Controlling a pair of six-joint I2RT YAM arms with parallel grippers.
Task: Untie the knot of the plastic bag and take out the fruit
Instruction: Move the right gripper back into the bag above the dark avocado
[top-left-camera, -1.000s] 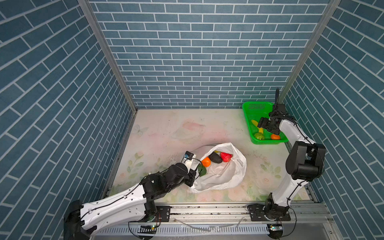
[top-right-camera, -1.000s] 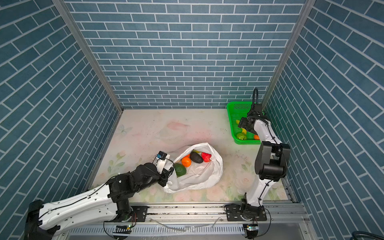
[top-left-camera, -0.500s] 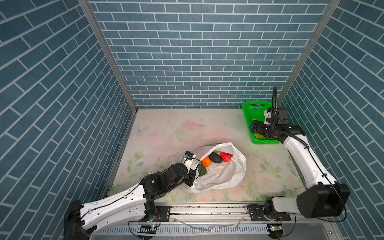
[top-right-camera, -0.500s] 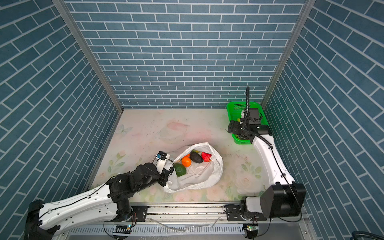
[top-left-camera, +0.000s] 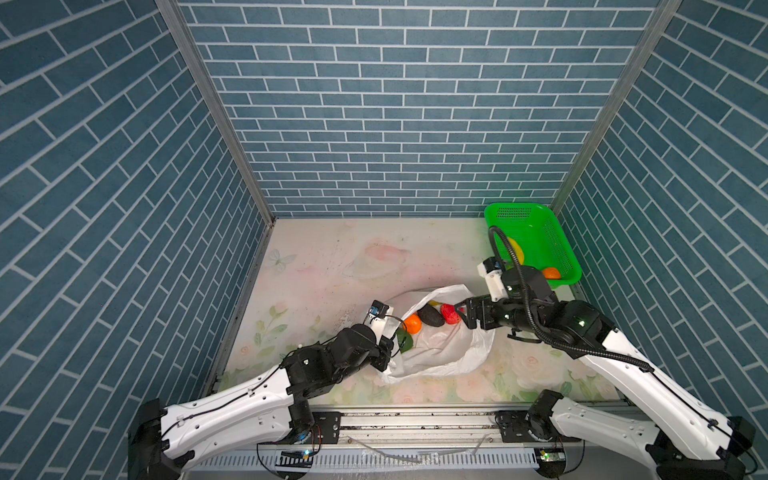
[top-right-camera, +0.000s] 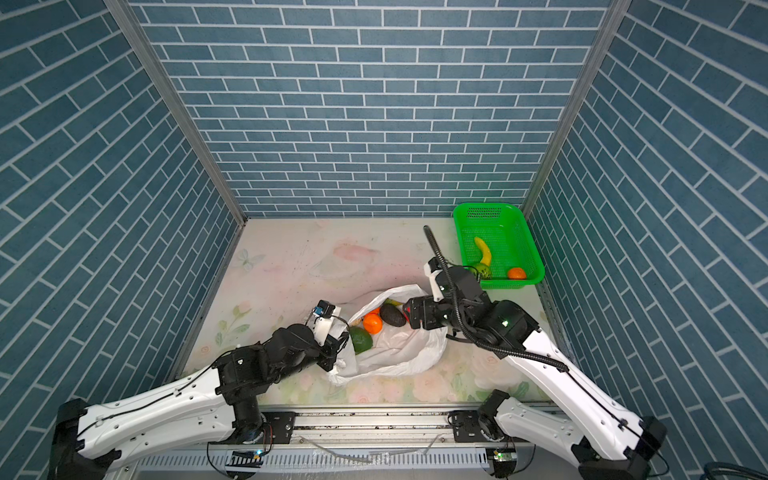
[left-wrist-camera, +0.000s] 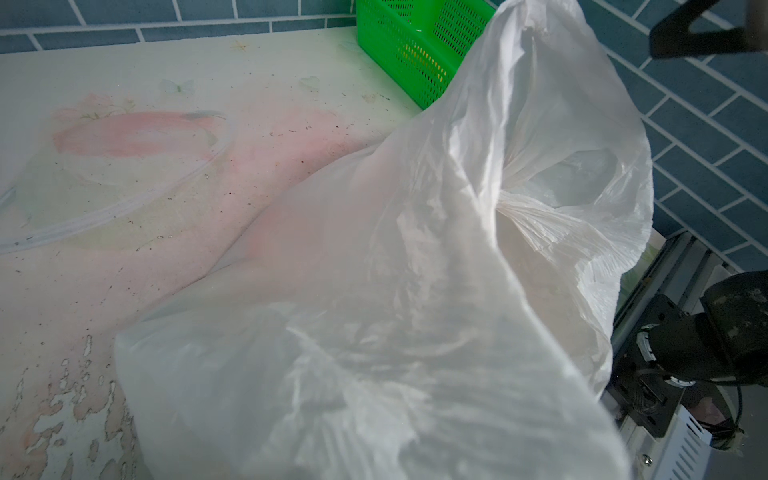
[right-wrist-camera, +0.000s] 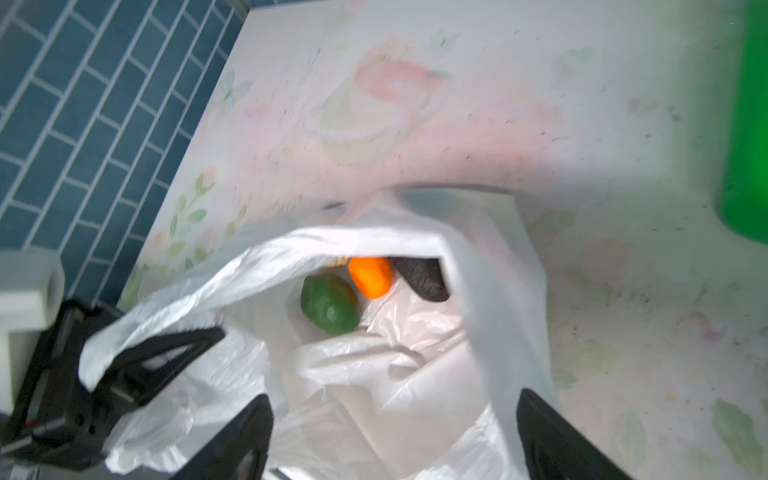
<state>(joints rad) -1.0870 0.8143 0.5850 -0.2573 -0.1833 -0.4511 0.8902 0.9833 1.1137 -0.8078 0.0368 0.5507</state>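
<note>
The left fingers (right-wrist-camera: 166, 349) are clamping the plastic bag (top-left-camera: 440, 353) at its 9 o'clock rim. The right fingers (right-wrist-camera: 552, 440) are hovering spread wide at its 2 o'clock mouth, beside the red fruit (top-left-camera: 449, 313), dark avocado (top-left-camera: 432, 316) and tangerine (top-left-camera: 412, 323). The bag is lying open toward the desk (top-left-camera: 332, 257)'s 6 o'clock edge.

Left tool (top-left-camera: 387, 358) tips under plastic bag (top-left-camera: 440, 353) folds; red fruit (top-left-camera: 449, 313), perhaps half, behind right tool (top-left-camera: 462, 314).
</note>
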